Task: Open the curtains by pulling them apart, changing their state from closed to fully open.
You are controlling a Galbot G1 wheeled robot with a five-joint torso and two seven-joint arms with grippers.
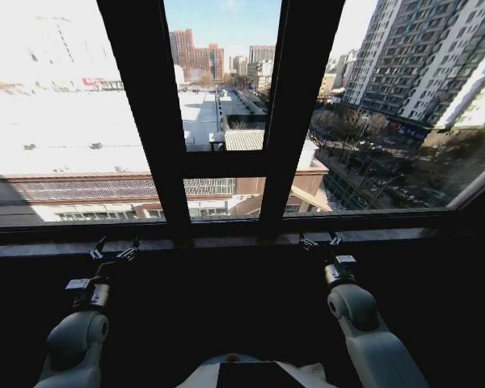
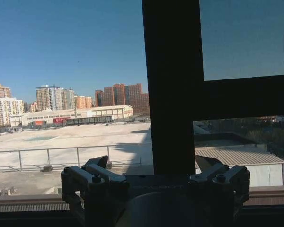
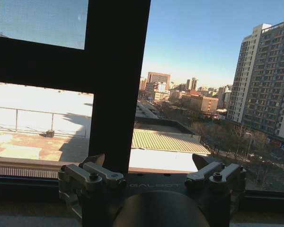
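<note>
The curtains are out of view; the bare window pane and the city beyond lie straight ahead. My left gripper (image 1: 115, 249) is held low at the left, just short of the window sill (image 1: 226, 241), open with nothing between its fingers. In the left wrist view the left gripper (image 2: 154, 165) points at a dark upright bar of the frame. My right gripper (image 1: 320, 241) sits at the same height on the right, also open and holding nothing. The right wrist view has the right gripper (image 3: 149, 163) facing the other upright bar.
Two dark upright bars (image 1: 158, 121) (image 1: 303, 97) and a crossbar (image 1: 225, 164) divide the window. A dark wall runs below the sill. Both arms reach forward side by side with a wide gap between them.
</note>
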